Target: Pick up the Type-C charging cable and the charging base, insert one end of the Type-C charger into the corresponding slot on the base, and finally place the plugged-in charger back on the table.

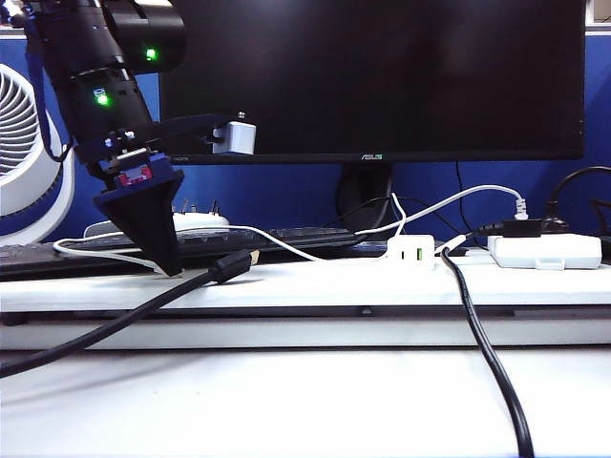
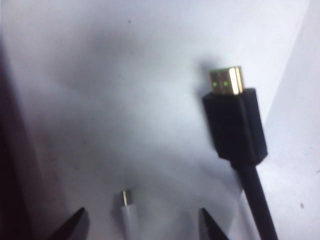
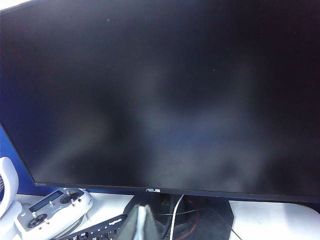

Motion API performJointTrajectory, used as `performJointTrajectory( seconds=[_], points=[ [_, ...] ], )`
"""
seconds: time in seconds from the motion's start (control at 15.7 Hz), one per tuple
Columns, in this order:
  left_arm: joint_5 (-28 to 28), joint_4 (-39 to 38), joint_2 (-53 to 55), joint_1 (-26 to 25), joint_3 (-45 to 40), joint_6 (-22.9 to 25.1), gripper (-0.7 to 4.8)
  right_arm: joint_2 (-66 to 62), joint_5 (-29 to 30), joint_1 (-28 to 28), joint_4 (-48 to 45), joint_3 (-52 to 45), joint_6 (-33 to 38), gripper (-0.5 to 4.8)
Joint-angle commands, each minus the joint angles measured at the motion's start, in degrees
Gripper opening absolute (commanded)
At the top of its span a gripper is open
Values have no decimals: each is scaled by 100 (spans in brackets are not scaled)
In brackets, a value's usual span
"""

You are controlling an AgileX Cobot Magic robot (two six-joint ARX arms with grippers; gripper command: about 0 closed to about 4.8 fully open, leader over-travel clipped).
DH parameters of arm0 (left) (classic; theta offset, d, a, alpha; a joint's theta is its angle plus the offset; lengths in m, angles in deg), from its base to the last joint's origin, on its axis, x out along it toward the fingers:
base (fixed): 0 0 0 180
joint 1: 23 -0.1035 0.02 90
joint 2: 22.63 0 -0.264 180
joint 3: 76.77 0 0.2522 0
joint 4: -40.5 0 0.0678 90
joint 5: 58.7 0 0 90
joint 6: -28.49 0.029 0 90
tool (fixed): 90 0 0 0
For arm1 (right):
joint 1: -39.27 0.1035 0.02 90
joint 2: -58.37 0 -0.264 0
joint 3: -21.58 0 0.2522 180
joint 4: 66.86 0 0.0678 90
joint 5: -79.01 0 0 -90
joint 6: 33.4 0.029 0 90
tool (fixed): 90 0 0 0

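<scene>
Left gripper (image 2: 140, 225) hung open around the Type-C charging cable (image 2: 128, 210) plug on the counter (image 2: 125, 75); right gripper (image 3: 141, 222) was closed at the monitor's (image 3: 160, 90) six o'clock.

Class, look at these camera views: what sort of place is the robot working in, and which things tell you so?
Most likely an office or lab computer desk: a large dark monitor stands behind a black keyboard, with a white power strip and a desk fan.

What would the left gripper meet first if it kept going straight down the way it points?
Most likely the small plug end of the thin white Type-C charging cable, lying between the open jaws of the left gripper, then the white table beneath it. Depth is unclear.
</scene>
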Motion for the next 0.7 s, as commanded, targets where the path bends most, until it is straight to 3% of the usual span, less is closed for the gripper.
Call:
performJointTrajectory(
  seconds=[0.06, 0.13, 0.57, 0.7],
  points=[
    [22, 127, 0, -11, 24, -42, 263, 13, 59, 2, -55, 22, 9, -1],
    [22, 133, 0, -11, 24, -44, 232, 15, 81, 2, -55, 22, 9, -1],
    [-28, 7, 310, -11, 31, -144, 233, 15, 101, 0, -55, 22, 9, -1],
    [-286, -153, 308, -11, 103, -140, 233, 15, 98, 0, -57, 22, 9, -1]
  ],
)
